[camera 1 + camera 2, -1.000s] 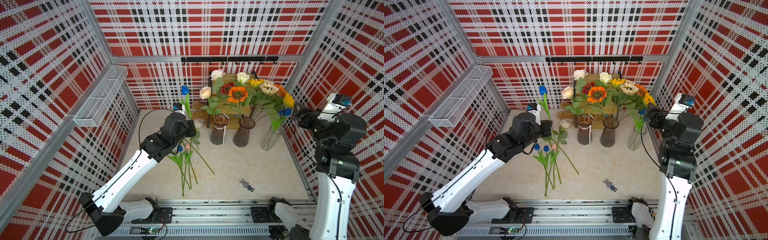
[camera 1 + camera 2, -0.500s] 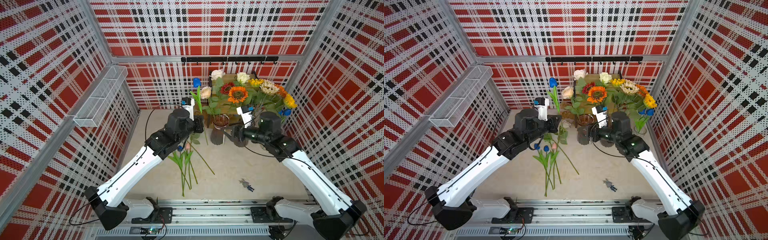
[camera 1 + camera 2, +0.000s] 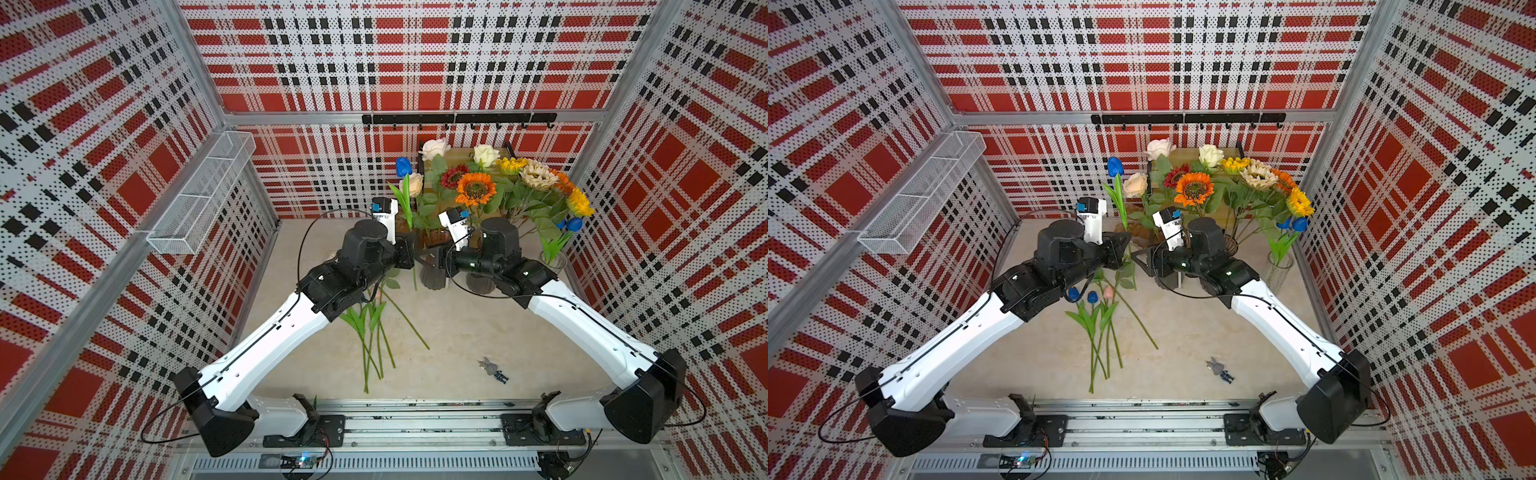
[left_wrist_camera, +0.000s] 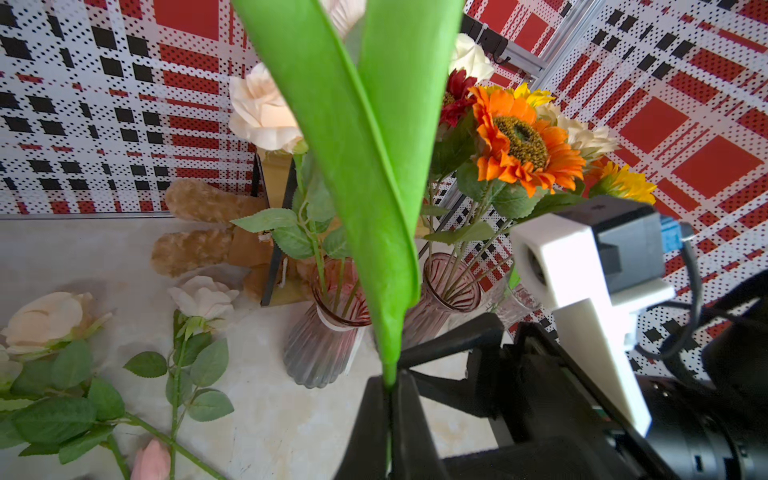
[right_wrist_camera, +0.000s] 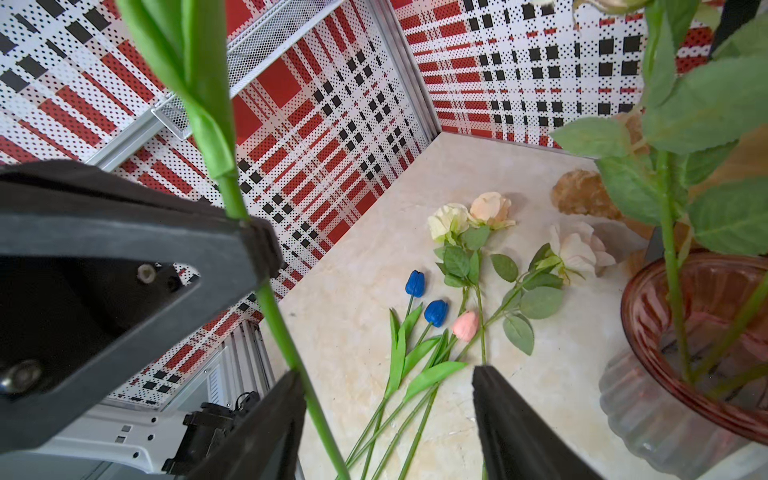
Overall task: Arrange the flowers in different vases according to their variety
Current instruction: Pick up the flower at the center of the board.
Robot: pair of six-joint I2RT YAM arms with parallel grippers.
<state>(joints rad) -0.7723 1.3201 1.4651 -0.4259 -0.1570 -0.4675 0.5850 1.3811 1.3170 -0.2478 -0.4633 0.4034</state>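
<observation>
The left gripper (image 4: pixel 390 386) pinches 1 blue tulip (image 3: pixel 405 199) upright near the ribbed vase (image 4: pixel 324 345). The right gripper (image 5: pixel 384 374), jaws apart around its stem, likely takes over for the clear vase (image 3: pixel 555 262).

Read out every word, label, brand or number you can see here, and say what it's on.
None can be read. The plaid walls, ribbed vase and white camera housing bear no lettering; the small circuit board on the front rail is too small to tell.
</observation>
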